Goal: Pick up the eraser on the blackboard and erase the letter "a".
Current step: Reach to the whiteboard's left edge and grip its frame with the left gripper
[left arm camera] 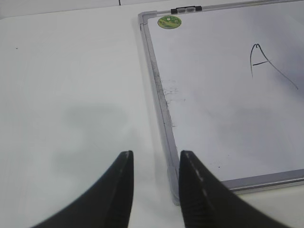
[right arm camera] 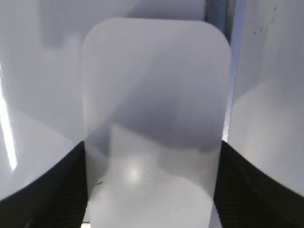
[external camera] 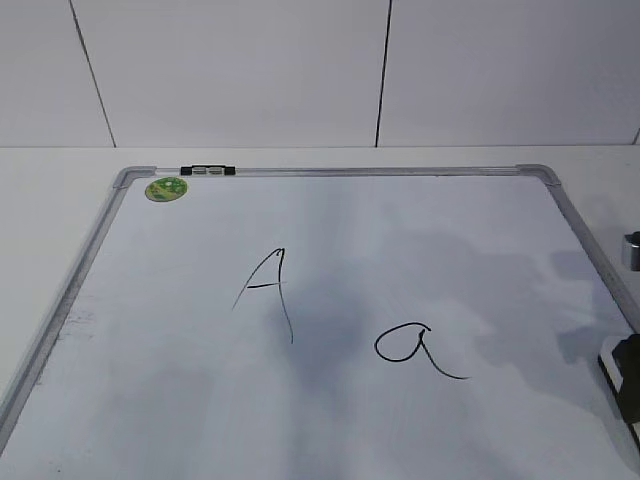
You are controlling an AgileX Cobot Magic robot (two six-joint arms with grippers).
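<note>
White tabletop [left arm camera: 71,71]; ribbed black fingers [right arm camera: 57,190] flank smooth rounded eraser [right arm camera: 154,118].

Eraser [external camera: 622,372] cut off at exterior view's right edge.

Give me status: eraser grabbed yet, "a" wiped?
Done: right gripper straddles the eraser, fingers at both sides. In hand: the grasp; firm closure or lift can't be confirmed. Left: lowercase "a" is fully intact on the blackboard. Left gripper idles open off-board.
</note>
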